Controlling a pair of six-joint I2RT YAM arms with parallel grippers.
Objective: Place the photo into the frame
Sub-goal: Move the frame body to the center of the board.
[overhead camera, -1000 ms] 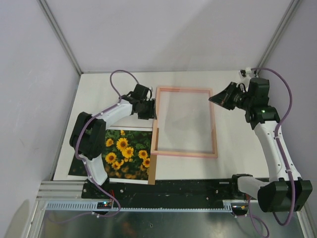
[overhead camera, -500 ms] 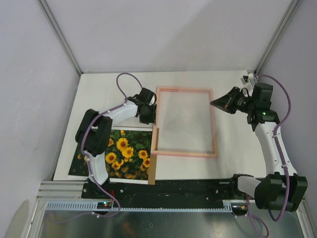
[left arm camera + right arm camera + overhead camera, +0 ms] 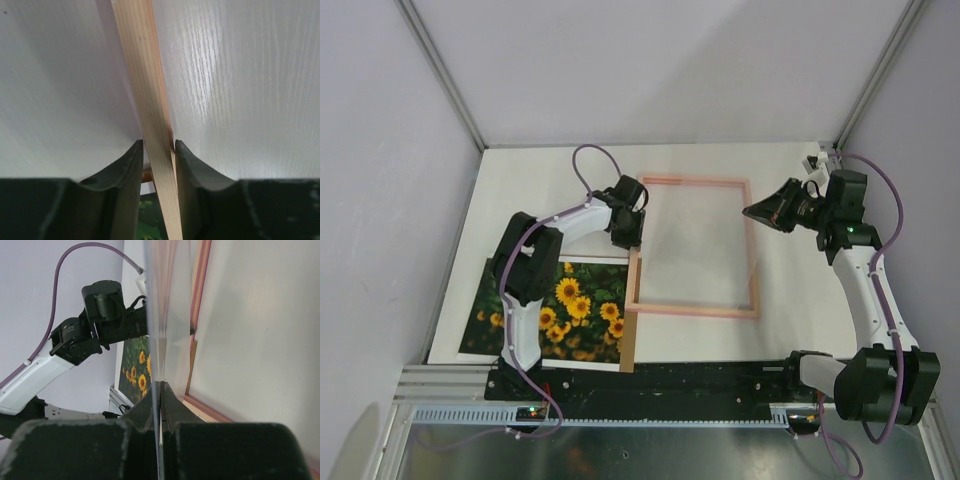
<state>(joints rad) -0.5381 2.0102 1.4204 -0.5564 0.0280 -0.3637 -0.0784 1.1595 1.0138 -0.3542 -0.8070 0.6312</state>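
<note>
My left gripper (image 3: pixel 159 148) is closing on the left rail of the frame (image 3: pixel 752 272), 2 fingers astride the wood. My right gripper (image 3: pixel 160 390) is clamped tight on a clear pane (image 3: pixel 167 300). The photo (image 3: pixel 582 310) lies face up, just left of the frame.

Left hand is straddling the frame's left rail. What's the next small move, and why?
Probably close the left hand fully on the left rail of the frame. Its fingers flank the rail but a firm pinch isn't evident, and the right hand is shut on the clear pane, so the frame likely needs steadying.
</note>
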